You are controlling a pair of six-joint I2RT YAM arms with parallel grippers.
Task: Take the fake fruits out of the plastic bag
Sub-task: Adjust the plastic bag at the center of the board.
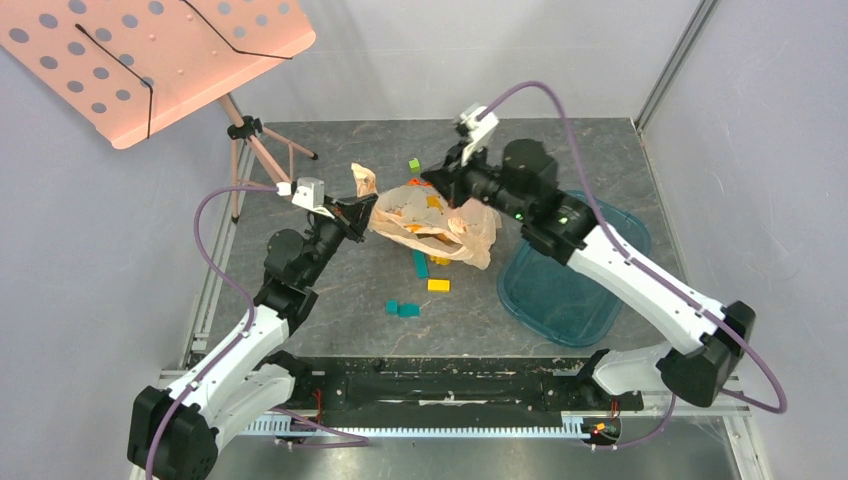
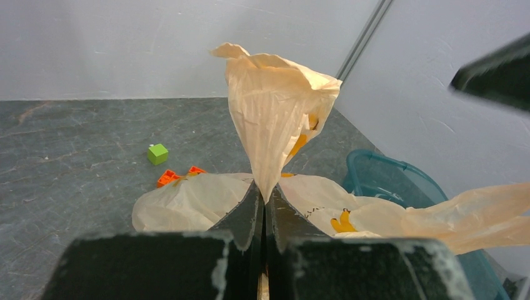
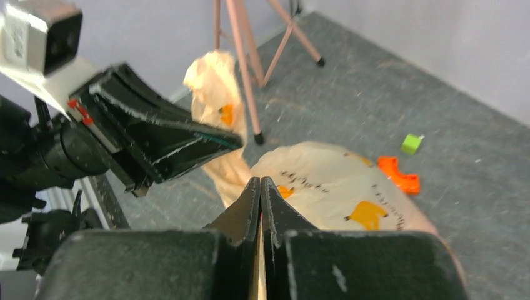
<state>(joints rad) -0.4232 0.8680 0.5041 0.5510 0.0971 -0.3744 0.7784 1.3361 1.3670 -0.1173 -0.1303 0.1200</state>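
The plastic bag (image 1: pixel 440 225) lies crumpled at mid-table, pale peach with orange marks. One handle (image 2: pixel 275 119) stands pulled up into a cone, and my left gripper (image 2: pixel 264 187) is shut on its lower tip, at the bag's left end (image 1: pixel 355 212). My right gripper (image 1: pixel 438 180) is above the bag. Its fingers are shut (image 3: pixel 260 180) in the air, and a pale strip of film shows between them. The fake fruits are hidden.
A teal tray (image 1: pixel 575 290) sits right of the bag under the right arm. A green block (image 1: pixel 413 164) and an orange piece (image 3: pixel 400 175) lie behind the bag; teal (image 1: pixel 403 309) and yellow (image 1: pixel 438 285) blocks lie in front. Music-stand legs (image 3: pixel 244 75) stand at far left.
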